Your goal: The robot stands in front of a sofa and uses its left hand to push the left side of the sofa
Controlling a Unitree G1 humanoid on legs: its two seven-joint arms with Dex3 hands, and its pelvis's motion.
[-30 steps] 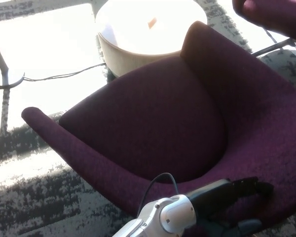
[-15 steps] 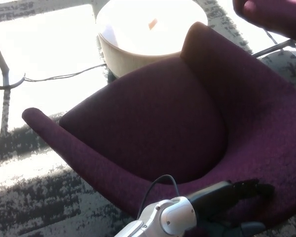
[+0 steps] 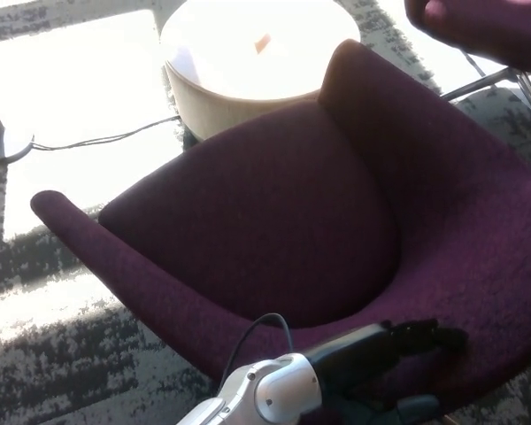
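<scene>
Sofa [image 3: 274,204] fills most of the frame, a purple upholstered tub-chair type thing w/ a curved armrest running along the near edge. Left hand [image 3: 380,350] lies flat against that near rim at bottom right, fingers [image 3: 429,335] stretched out, holding nothing, just pressed on the fabric. Prob fairly heavy and the padding's soft, so I'd guess it gives a bit before the frame moves; push on the firm rim, not the seat cushion. Behind it sits a round white table [image 3: 248,53] (blown out by the light), and a cable [image 3: 106,137] trails on the floor. Right hand isn't visible.
</scene>
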